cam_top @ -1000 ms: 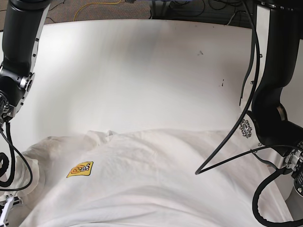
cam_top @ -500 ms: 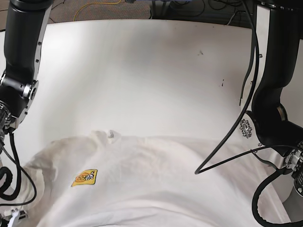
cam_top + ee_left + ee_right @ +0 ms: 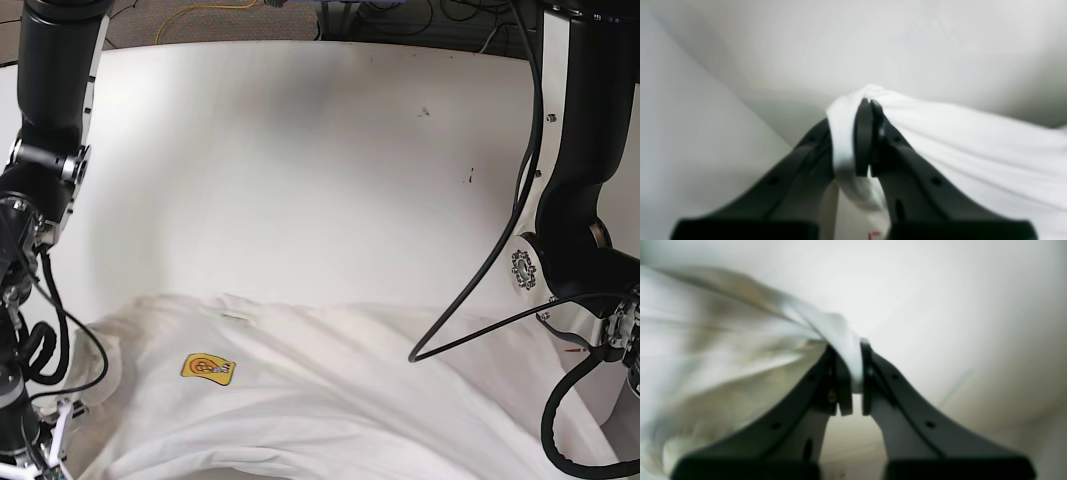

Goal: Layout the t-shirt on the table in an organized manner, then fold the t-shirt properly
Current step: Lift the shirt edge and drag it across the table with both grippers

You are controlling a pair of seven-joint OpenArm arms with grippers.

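Note:
The white t-shirt (image 3: 330, 400) is held up above the near part of the table (image 3: 300, 170), its small orange-yellow logo (image 3: 208, 368) facing up. In the left wrist view my left gripper (image 3: 868, 106) is shut on a bunched edge of the t-shirt (image 3: 957, 140), which stretches away to the right. In the right wrist view my right gripper (image 3: 853, 353) is shut on a fold of the t-shirt (image 3: 723, 350), which trails off to the left, blurred. My left gripper shows at the lower left of the base view; the right one sits below its lower edge.
The black arm columns stand at the left (image 3: 50, 120) and right (image 3: 580, 200) of the table. A black cable (image 3: 480, 290) loops over the shirt's right side. Small dark marks (image 3: 424, 111) dot the far tabletop. Floor with cords lies beyond the far edge.
The shirt's upper edge has moved toward the near edge and pulled flatter. The logo has shifted right. The arm at the base view's left has shifted with it.

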